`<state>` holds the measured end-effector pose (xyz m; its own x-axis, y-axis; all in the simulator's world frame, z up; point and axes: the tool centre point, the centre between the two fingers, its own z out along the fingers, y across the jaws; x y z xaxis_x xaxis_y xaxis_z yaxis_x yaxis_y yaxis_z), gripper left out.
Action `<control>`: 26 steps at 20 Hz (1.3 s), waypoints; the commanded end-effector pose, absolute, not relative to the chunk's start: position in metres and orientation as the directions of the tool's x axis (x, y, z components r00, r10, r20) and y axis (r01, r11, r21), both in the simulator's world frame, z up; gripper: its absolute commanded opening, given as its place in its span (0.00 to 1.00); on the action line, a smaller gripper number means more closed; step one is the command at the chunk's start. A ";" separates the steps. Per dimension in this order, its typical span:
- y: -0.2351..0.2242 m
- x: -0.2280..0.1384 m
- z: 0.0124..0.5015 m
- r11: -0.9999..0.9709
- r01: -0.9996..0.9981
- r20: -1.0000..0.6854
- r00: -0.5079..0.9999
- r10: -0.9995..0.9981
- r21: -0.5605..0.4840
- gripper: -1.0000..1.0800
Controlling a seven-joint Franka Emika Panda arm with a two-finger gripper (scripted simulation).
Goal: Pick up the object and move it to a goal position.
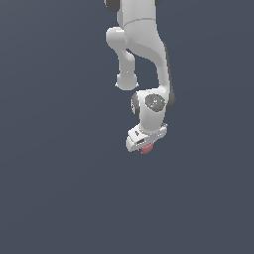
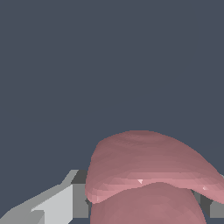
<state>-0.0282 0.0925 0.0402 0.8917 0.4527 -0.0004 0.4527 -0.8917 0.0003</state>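
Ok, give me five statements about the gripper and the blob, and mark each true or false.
1. The blob is pinkish-red. True.
2. The blob lies far from the gripper, at the exterior view's left edge. False: it sits right under the gripper, between the fingers.
3. In the wrist view the blob fills much of the space between the fingers. True.
4. A second, blue blob is in view. False: only one blob shows, on a plain dark grey ground.
5. The arm is black. False: it is white.
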 end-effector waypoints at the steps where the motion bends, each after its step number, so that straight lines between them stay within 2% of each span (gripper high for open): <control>1: 0.093 -0.028 0.040 -0.892 0.453 0.000 0.892 0.453 0.000 0.00; 12: 0.113 -0.040 0.075 -0.891 0.453 -0.001 0.891 0.453 0.001 0.00; 26: 0.183 -0.077 0.195 -0.891 0.454 -0.001 0.891 0.454 0.002 0.00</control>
<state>-0.0729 0.1759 0.1818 0.8906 0.4549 0.0001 0.4549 -0.8906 0.0019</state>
